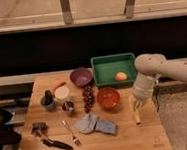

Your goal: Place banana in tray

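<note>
The banana (135, 111) is a pale yellow tapered piece held in my gripper above the wooden table (144, 139), just right of the red bowl (108, 97). The tray (102, 70) is a green rectangular bin at the back of the table with a small orange fruit (121, 76) inside it. My gripper (139, 104) hangs from the white arm (149, 71) that comes in from the right. It sits directly over the upper part of the banana, in front of the tray's right corner. The contact between gripper and banana is hidden.
A purple bowl (80, 77) stands left of the tray. Dark grapes (89, 97), a white cup (62, 93), a dark cup (47, 101), a grey cloth (95, 124), a fork (71, 132) and a black spatula (55, 143) lie to the left. The table's right edge is near the banana.
</note>
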You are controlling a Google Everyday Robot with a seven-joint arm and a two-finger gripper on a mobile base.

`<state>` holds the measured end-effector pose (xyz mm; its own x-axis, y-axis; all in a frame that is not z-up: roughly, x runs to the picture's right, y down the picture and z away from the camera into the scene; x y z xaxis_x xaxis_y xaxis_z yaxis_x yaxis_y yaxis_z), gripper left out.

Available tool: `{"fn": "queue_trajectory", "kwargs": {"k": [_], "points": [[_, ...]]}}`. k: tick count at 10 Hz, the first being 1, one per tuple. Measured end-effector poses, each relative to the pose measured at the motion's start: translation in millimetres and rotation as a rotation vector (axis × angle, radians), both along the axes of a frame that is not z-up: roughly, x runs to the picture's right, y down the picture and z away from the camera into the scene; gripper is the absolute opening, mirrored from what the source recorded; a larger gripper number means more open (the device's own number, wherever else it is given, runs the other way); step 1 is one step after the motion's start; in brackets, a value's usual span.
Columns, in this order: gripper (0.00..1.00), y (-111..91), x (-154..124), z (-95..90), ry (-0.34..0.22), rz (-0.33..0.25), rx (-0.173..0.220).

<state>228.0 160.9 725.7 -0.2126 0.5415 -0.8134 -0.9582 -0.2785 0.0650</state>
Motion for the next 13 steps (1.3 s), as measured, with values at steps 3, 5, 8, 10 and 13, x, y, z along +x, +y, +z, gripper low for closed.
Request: {"fn": "queue_trajectory", "kwargs": {"k": [3, 5, 8, 10, 13], "points": [[0.00, -80.2, 22.7, 2.9, 0.031, 0.041, 0.178], [0.00, -131.7, 31.7, 12.5, 0.024, 0.071, 0.272], [0.00, -194.8, 19.6, 24.7, -0.042, 0.122, 0.385], [0.00, -212.0, -11.5, 37.0, -0.122, 0.124, 0.415], [0.00, -227.3, -67.5, 56.8, -0.272, 0.111, 0.442]]}}
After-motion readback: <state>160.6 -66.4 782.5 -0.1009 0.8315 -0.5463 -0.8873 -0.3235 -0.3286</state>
